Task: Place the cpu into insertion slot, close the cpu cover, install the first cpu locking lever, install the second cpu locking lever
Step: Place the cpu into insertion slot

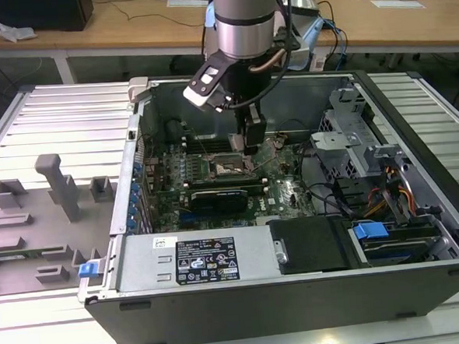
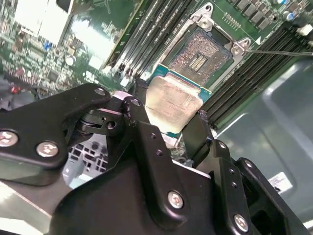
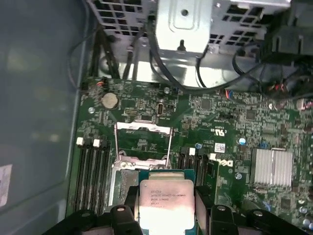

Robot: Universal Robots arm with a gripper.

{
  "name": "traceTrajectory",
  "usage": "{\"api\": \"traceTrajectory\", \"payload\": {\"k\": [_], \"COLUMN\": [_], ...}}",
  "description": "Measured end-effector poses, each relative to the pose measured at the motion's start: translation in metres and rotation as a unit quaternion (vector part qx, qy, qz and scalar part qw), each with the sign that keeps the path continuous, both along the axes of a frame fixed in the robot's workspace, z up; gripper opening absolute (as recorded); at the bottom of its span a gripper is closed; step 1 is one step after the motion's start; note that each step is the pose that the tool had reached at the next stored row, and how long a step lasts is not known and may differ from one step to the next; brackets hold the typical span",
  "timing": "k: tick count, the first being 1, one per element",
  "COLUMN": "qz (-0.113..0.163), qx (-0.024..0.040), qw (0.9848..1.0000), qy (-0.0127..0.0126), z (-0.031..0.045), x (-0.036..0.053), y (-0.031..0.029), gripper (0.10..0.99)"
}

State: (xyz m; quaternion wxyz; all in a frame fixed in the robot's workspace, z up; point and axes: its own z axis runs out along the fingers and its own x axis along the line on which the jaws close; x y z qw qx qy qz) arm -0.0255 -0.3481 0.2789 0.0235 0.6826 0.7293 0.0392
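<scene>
- Nearest in the exterior view, the open computer case (image 1: 261, 310) lies on its side on the ribbed table (image 1: 63, 120). Its power supply (image 1: 196, 260) runs along the near wall. Lying this way, the motherboard (image 1: 289, 195) faces up, so the arm can reach it from above.
- Just beyond the power supply, a black expansion card (image 1: 219, 196) sits across the board, near the socket but apart from it.
- Behind the card is the insertion slot (image 1: 231, 166). In the second wrist view its dark centre is bare, so no chip is seated yet.
- In the first wrist view the cpu cover (image 3: 143, 127) stands swung up and back off the socket, which leaves the opening free to take the chip.
- A thin metal rod (image 2: 279, 51), likely one of the locking levers, reaches away from the socket rim and looks released for the same reason.
- The gripper (image 1: 253, 143) hangs over the slot's side towards the exterior view's right. In both wrist views its fingers (image 2: 199, 131) are clenched on two opposite edges of the cpu (image 2: 173, 103), whose metal top faces the wrist.
- Gripping by the edges keeps the chip's underside free to meet the socket. The chip looks close over the slot but apart from it, not set in.
- Farther off on the exterior view's right stands the silver drive cage (image 1: 341, 146).
</scene>
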Motion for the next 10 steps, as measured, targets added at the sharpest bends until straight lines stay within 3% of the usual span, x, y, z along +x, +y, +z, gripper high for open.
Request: {"api": "traceTrajectory", "payload": {"k": [10], "qz": [-0.046], "qx": [0.0000], "qw": [0.9989], "qy": [0.0000], "z": [-0.0204], "x": [-0.0010], "y": [0.0004], "gripper": [0.541]}}
